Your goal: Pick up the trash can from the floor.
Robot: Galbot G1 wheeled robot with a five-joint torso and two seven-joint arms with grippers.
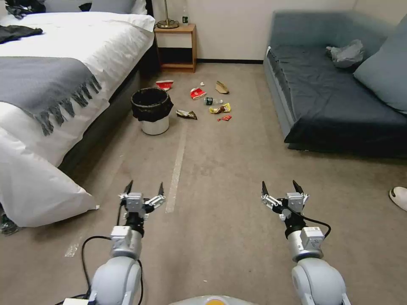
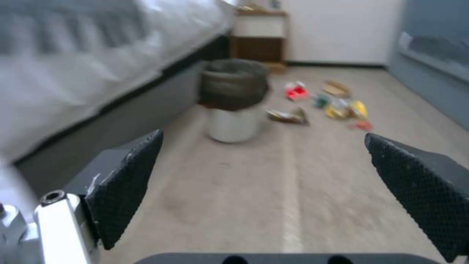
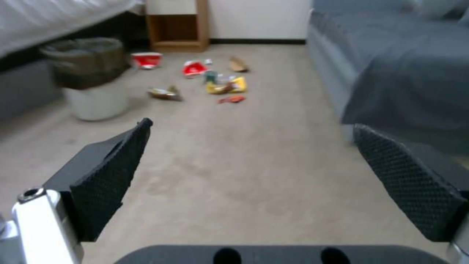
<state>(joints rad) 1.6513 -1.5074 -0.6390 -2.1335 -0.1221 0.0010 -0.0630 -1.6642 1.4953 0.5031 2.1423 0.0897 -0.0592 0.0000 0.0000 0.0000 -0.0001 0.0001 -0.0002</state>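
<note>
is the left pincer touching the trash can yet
Apart. The head view shows open carpet between the left pincer and the trash can by the bed.

White trash can (image 1: 155,125) w/ black liner; beige-grey floor (image 1: 229,169) w/ pale tape strip (image 1: 177,167). White bed (image 1: 85,51), grey fringed throw (image 1: 42,87). Dark blue sofa (image 1: 335,101). Red, yellow litter (image 1: 210,103). Black cross-hatched pads (image 2: 124,183).

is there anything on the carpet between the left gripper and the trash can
Nothing visible does. The left gripper, jaws open, hangs over bare floor, and only carpet with a pale tape strip lies between it and the trash can by the bed. The scattered litter sits off to the can's right, outside that path.
</note>
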